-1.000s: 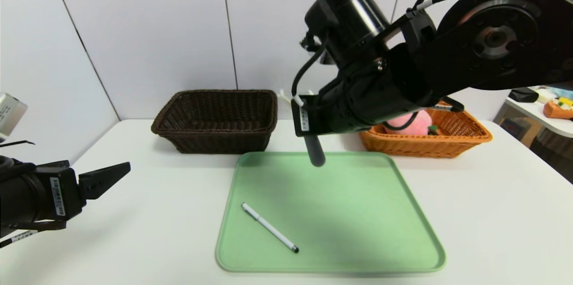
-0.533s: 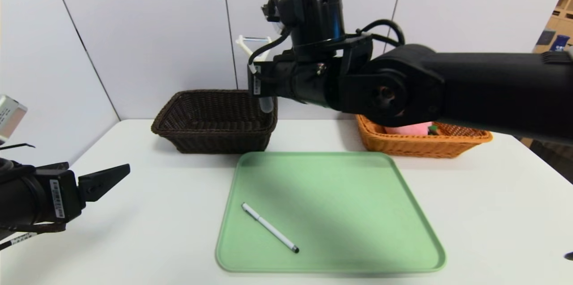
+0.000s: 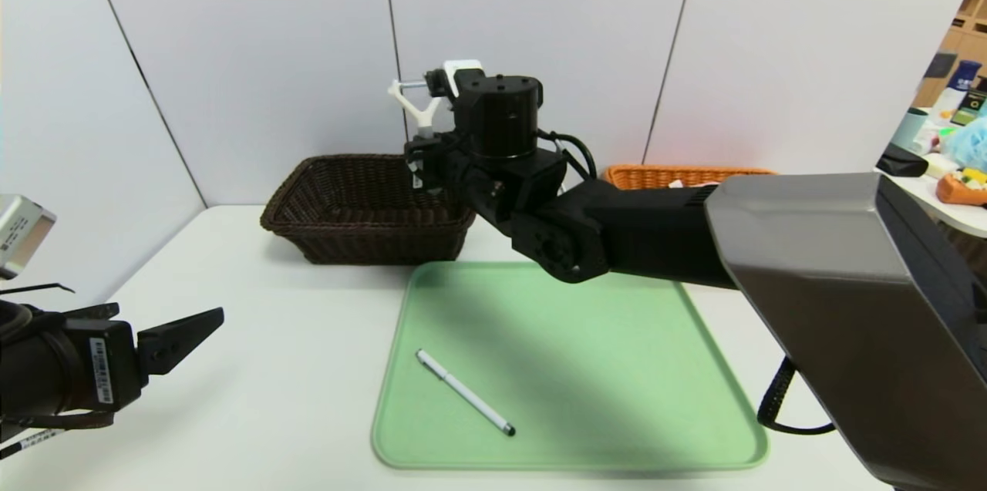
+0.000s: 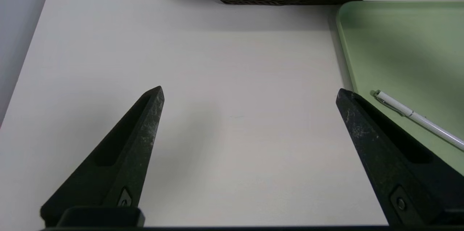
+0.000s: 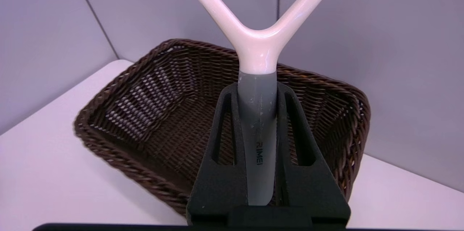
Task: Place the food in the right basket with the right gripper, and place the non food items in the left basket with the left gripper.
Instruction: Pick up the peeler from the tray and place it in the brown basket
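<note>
While the right gripper [image 5: 257, 89] holds the peeler [image 5: 256, 115] above the dark brown basket [image 3: 370, 229] at the far left part of the bench [image 3: 270, 368], its fingers clenched on the grey handle, the step in hand looks like dropping off that non-food item; the next move calls for lowering it inside the rim, then letting go. The left gripper [image 4: 250, 91], fingers spread and empty, waits by the bench's left edge; the pen [image 3: 465, 392] lies near the tray's [image 3: 570, 462] near left corner, probably its job afterwards
</note>
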`<state>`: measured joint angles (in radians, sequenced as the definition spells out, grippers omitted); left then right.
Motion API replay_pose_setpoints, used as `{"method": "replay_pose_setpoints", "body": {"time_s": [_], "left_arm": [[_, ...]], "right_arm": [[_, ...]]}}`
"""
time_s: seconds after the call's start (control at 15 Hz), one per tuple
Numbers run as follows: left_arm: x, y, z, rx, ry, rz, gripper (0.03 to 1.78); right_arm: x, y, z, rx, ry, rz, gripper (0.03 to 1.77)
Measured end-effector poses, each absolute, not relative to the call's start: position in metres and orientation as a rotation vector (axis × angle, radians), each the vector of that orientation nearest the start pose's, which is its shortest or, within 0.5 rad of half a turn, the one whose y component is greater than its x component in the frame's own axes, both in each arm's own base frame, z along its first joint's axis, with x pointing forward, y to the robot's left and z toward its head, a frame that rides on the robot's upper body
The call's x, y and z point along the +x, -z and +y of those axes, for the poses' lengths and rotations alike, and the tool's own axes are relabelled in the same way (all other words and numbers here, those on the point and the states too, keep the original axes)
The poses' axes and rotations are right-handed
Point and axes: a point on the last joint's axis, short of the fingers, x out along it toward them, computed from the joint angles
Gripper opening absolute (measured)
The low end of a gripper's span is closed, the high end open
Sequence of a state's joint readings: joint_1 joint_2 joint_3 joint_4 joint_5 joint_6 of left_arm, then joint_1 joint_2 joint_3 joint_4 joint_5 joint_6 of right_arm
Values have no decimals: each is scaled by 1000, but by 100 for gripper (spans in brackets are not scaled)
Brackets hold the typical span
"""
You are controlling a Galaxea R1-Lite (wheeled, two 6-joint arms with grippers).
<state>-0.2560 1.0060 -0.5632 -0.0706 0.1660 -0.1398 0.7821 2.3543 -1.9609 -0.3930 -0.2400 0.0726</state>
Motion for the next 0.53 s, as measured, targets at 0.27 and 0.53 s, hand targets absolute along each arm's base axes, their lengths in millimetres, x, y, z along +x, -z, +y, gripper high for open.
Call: {"method": "replay_pose_setpoints", "body": {"time_s": [0.27, 0.53], "left_arm": [[121, -211, -28, -61, 64, 362, 169], [122, -211, -28, -61, 64, 362, 169]], "right_arm": [[376, -193, 349, 53, -527, 50, 24], [384, -180, 348, 38, -521, 72, 24]]}}
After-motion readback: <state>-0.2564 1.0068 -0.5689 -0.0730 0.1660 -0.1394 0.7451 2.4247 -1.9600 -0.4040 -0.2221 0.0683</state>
